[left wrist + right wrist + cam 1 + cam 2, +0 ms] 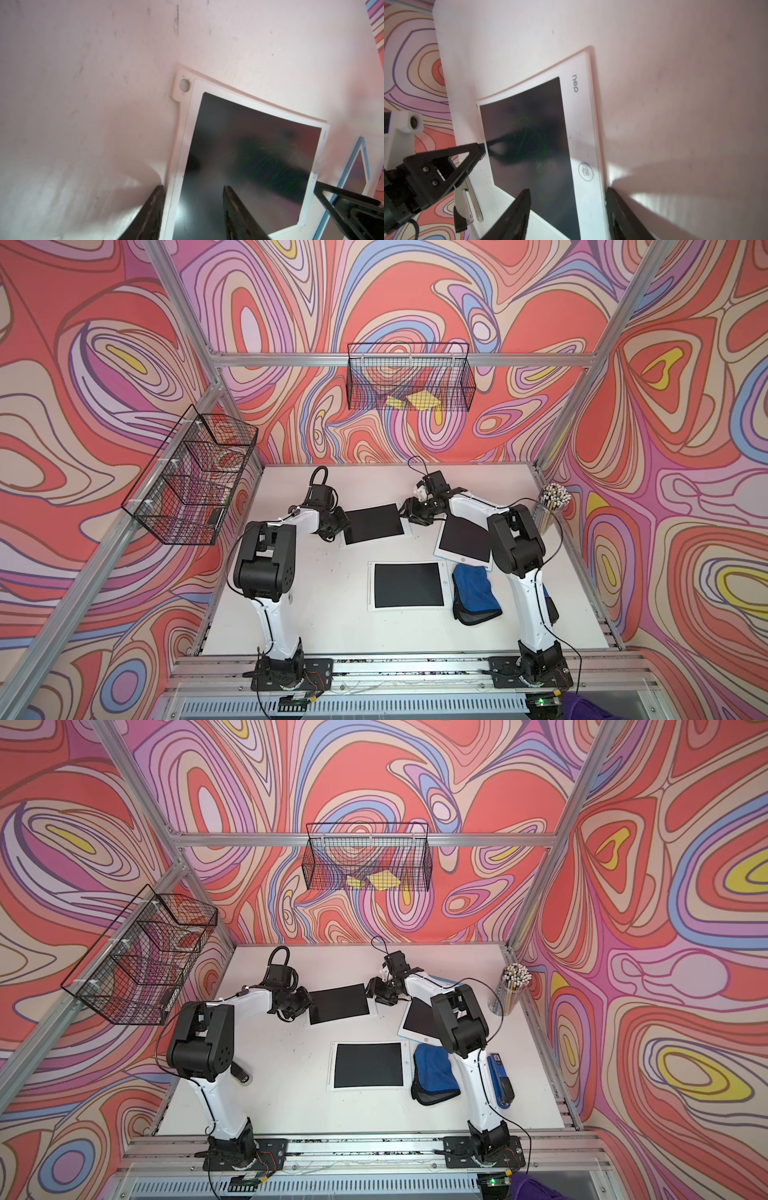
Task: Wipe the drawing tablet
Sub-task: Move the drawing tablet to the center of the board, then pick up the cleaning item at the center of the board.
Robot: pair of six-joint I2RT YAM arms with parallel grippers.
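A white-framed drawing tablet (374, 524) with a black screen lies at the back middle of the table. Faint green scribbles show on its screen (529, 141). My left gripper (337, 526) is at its left edge, open: in the left wrist view (192, 187) one finger stands over the screen and one just off the frame. My right gripper (409, 512) is at the opposite edge, open and straddling the frame by the round button (566, 190). A folded blue cloth (476, 593) lies on the table near the right arm, touched by neither gripper.
A second tablet (407, 585) lies front centre and a blue-rimmed one (463, 543) is partly under the right arm. A cup of pencils (555, 502) stands at the right edge, and a blue stapler (500, 1081) lies beside the right arm. Wire baskets (191, 477) (409, 381) hang on the frame.
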